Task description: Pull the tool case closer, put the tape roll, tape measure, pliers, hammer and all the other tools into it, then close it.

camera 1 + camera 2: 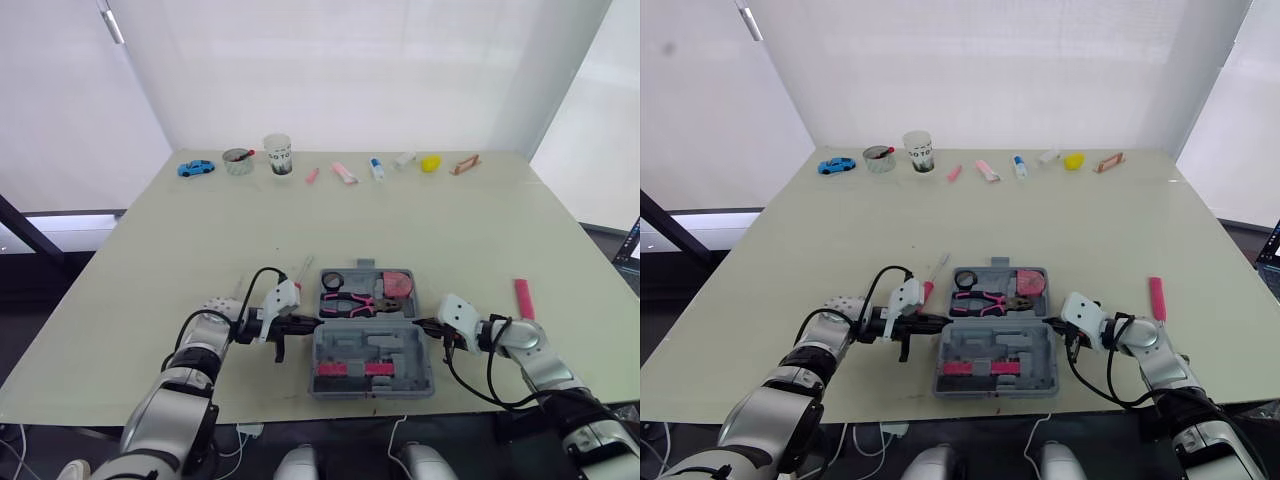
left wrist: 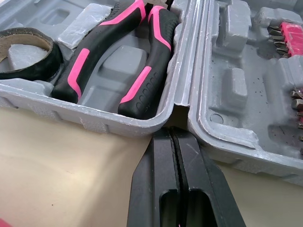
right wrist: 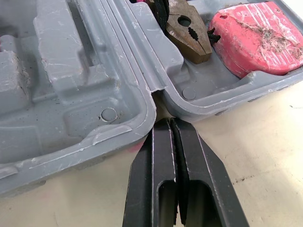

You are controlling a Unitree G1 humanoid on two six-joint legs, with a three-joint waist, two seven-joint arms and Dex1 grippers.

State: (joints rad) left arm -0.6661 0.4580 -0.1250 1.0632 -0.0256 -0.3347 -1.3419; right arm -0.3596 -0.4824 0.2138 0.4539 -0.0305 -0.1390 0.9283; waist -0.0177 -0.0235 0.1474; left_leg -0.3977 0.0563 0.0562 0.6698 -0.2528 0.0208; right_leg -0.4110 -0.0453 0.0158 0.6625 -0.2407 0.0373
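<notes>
L end effector [image 2: 173,135]: pressed together, nothing pinched, tips at hinge notch on L side of tool case [image 1: 350,345]; touching rim or just short, can't tell. R end effector [image 3: 169,124]: likewise pressed together, empty, tips at hinge notch on opp. side, just beside grey rim.

Tool case: lying open flat near front edge of surface [image 1: 150,260], betw. both end effectors, far half toward the far edge of surface, near half toward robot.

Far half, L to R: tape roll [image 2: 54,64], black, seated in its recess; pliers [image 2: 92,52] w/ black-and-pink grips, metal head pointing at tape measure [image 3: 258,35]; tape measure red, top scuffed, no print readable on it.

Near half: moulded slots, pink bit holder [image 2: 286,35] clipped in.

Outside case: screwdriver [image 1: 930,288] w/ red handle on surface just L of far half; pink tool [image 1: 523,298] R of case, clearly apart from it.

Writing: white cup [image 1: 278,155] at far edge w/ dark lettering, partly readable, "OTO". Beside it, further L, blue toy car [image 1: 196,168].

Arm pose: L forearm in from near-L, wrist turned inward, end effector low, level, pointing R. R forearm mirrored, pointing L. Black cable looped above L wrist, hanging on near side of R wrist.
</notes>
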